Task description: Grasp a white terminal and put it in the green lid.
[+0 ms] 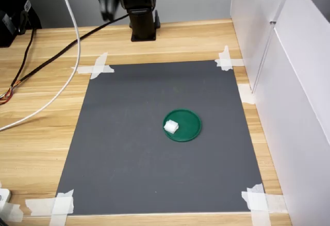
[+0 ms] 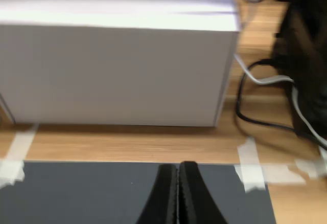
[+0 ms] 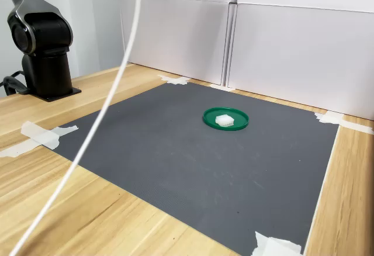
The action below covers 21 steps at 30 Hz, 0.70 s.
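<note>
The green lid lies on the dark grey mat, right of the mat's middle in the first exterior view. A small white terminal rests inside it, toward the lid's left edge in the first exterior view. The second exterior view shows the same green lid with the white terminal in it. In the wrist view my gripper hangs above a mat edge with its black fingers pressed together, shut on nothing. It is raised and far from the lid; it shows blurred at the top of the first exterior view.
White panels wall the first exterior view's right side of the table. Tape strips hold the mat's corners. A white cable and black cables run over the wood at the first exterior view's left.
</note>
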Each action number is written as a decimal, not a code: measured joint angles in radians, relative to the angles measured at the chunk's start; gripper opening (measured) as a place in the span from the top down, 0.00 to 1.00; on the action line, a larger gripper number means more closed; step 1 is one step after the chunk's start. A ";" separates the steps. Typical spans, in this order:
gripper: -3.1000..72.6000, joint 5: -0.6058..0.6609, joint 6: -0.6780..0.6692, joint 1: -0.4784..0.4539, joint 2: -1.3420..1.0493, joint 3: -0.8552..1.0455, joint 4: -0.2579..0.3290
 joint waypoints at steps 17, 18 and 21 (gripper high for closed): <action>0.99 0.165 0.059 -0.036 -0.619 0.572 0.007; 0.99 0.180 0.059 -0.036 -0.646 0.590 0.007; 0.99 0.217 0.059 -0.036 -0.713 0.632 0.007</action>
